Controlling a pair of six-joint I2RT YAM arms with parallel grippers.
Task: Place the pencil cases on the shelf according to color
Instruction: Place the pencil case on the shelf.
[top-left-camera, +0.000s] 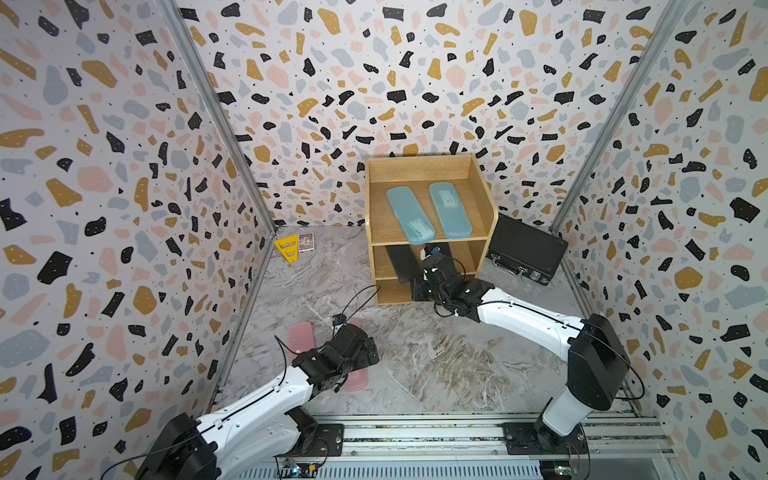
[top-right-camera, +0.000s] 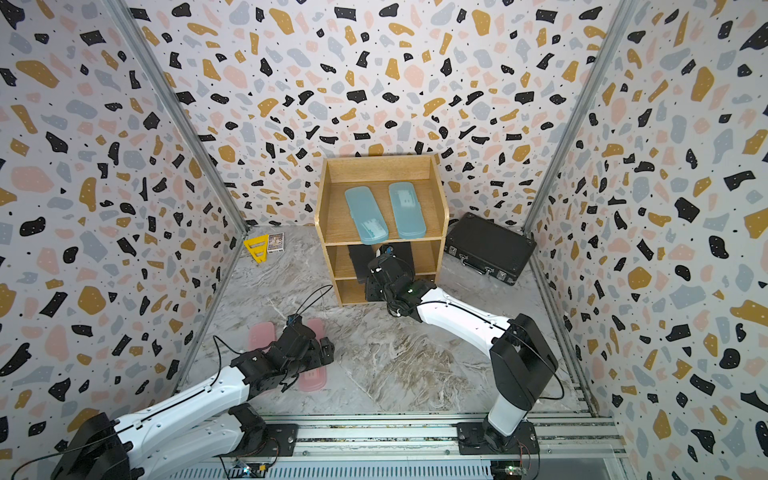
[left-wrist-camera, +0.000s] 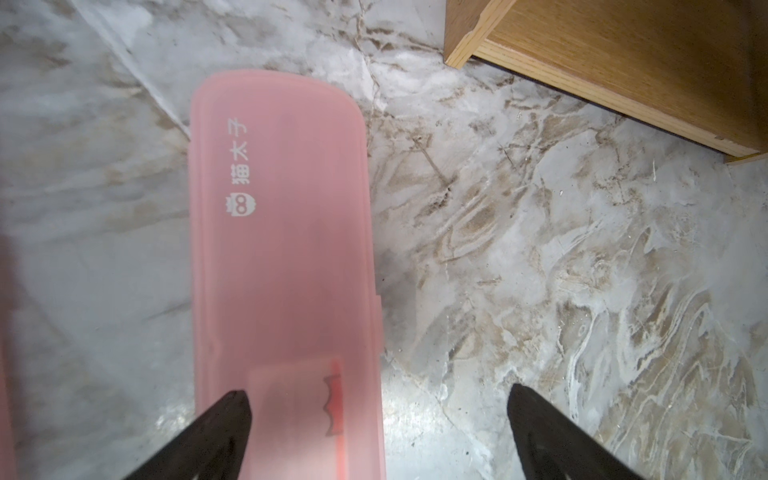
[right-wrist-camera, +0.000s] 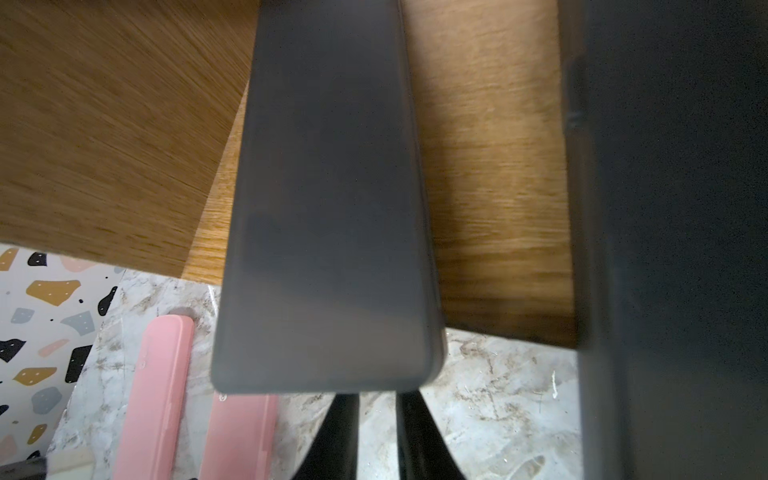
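Fingers (right-wrist-camera: 345, 432) of right gripper (right-wrist-camera: 376, 405) drawn nearly together, tips at near end of black pencil case (right-wrist-camera: 328, 208); pinched or merely touched, impossible to tell. Case straight ahead, long axis in line with fingers, far end inside middle tier of shelf (top-left-camera: 482, 195), near end overhanging. Left gripper (left-wrist-camera: 378, 395) spread wide above pink pencil case (left-wrist-camera: 282, 249) on tabletop (left-wrist-camera: 540, 249).

The tips of your right fingers (right-wrist-camera: 338, 436) sit behind the near end of the black case (right-wrist-camera: 328, 208), so you cannot tell whether they touch it. Beside them a second black case (right-wrist-camera: 673, 208) is blurred and cut by the frame edge. In both top views the right arm (top-left-camera: 440, 282) hides those fingers. Beside your left fingers (left-wrist-camera: 216, 436), the outer pink case (left-wrist-camera: 4, 415) is only an edge sliver.
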